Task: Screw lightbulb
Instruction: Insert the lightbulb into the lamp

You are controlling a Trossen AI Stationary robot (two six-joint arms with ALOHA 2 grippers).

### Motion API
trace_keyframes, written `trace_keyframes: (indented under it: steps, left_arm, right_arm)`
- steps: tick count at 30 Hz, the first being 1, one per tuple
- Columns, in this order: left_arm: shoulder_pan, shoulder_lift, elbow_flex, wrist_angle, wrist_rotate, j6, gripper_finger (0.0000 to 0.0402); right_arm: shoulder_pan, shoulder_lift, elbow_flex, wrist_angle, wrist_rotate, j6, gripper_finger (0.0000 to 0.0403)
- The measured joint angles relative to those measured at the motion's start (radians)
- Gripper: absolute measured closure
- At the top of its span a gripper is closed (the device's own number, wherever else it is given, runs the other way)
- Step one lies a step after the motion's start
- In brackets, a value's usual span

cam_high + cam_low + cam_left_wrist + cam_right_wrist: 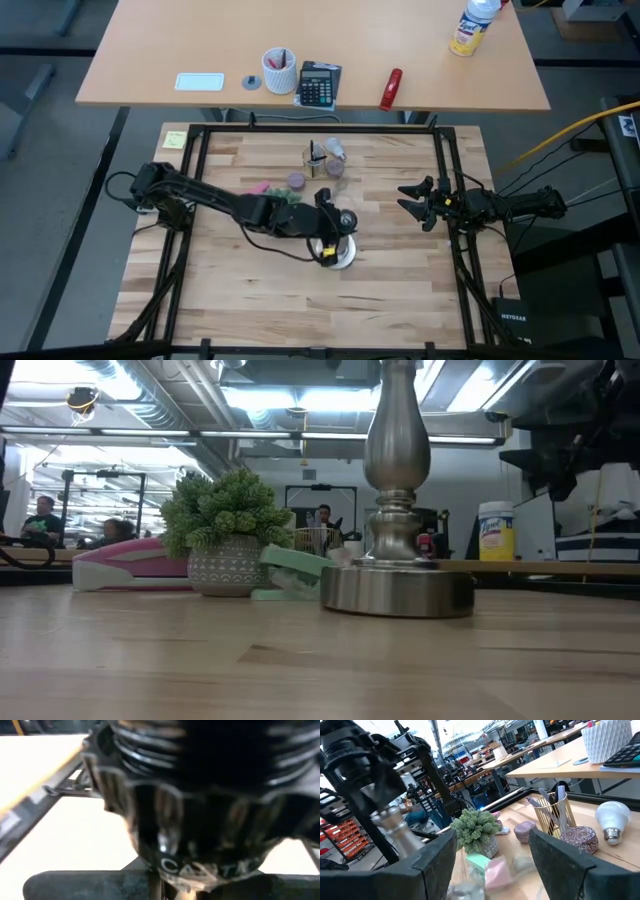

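From above, the left arm reaches across the wooden surface [250, 290] from its left edge, bent low, its hand [330, 228] directly over the lamp stand [338, 254] near the middle. That hand is nearly closed. The right arm reaches in across the right edge, its hand [413, 201] spread wide, gripping nothing, aimed toward the centre. The lightbulb [337, 150] lies on the surface near the far edge, beside a wire pen holder [316, 157], well apart from both hands.

From surface level, the stand's silver column [397, 455] rises from a round base [397, 590], its top cut off. A small potted plant [224, 535] stands to its left. The bulb does not show here.

The left wrist camera shows the stand's black ribbed socket [200, 785], very close, filling much of the view.

The right wrist camera shows that arm's two dark fingers [430, 865] set far apart. Beyond them the lightbulb [614, 822] lies on its side, long axis roughly level with the surface, its silvery screw base just beside a round purple object [579, 839].
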Motion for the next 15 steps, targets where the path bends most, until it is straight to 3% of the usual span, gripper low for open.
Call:
trace_keyframes:
  steps: [10, 15]
  left_arm:
    - [0.046, 0.001, -0.001, -0.002, -0.03, 0.016, 0.0345]
    - [0.043, 0.002, -0.002, -0.012, -0.031, 0.024, 0.031]
  right_arm:
    - [0.0, 0.0, 0.0, -0.001, 0.0, 0.0, 0.015]
    - [0.0, 0.0, 0.0, -0.001, 0.0, 0.0, 0.015]
